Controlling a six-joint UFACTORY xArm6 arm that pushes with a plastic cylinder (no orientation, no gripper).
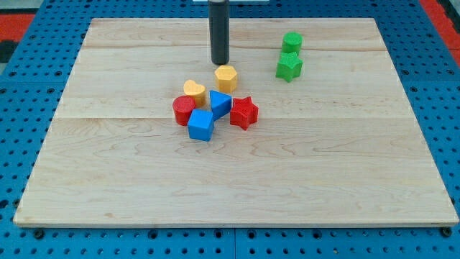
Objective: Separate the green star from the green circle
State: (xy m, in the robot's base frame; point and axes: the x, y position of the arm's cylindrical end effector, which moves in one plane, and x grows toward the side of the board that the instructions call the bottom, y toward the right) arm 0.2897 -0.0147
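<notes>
The worktop (pixel 237 180) is a pale wooden board lying on a blue pegboard (pixel 21 43). The tool is a straight dark rod with no jaws, so there is no opening to report and it holds nothing; it stands upright near the view's top centre, and my tip (pixel 219 63) rests at the board surface just above and slightly to the view's left of the yellow hexagon (pixel 226 77), close to it, though contact cannot be confirmed. The green circle (pixel 292 42) sits toward the view's upper right, and the green star (pixel 289 67) lies directly below it in the view; the two appear to touch or nearly so. Both green blocks are well apart from the tip, off to its right in the view. Below the tip is a cluster near the board's centre: yellow heart (pixel 194 91), red circle (pixel 184 109), a blue block (pixel 220 103) of unclear shape, blue cube (pixel 201 125) and red star (pixel 244 111), packed closely, several touching. The yellow hexagon stands at the upper edge of this cluster.
</notes>
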